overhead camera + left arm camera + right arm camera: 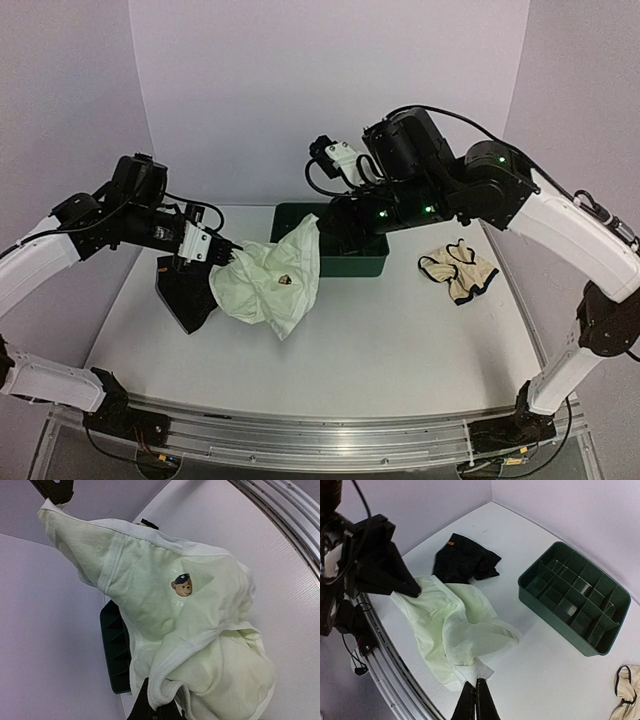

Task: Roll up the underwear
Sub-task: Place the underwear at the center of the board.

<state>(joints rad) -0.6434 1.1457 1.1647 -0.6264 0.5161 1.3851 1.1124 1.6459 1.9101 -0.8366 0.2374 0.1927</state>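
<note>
Left claw point(152, 711) and right claw point(474, 700) are each clenching an opposite edge of the mint underwear point(272, 285), holding it slung between them over the counter point(380, 330), probably to spread it flat for rolling. Just beside it, the black pair point(465, 562) is lying untouched.

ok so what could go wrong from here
Both jaws pinch only edges of the mint underwear, so a pull apart could slip one corner free. It hangs bunched, not flat, so rolling may start crooked. Lowered here, it could drape over the black underwear or the green tray.
</note>
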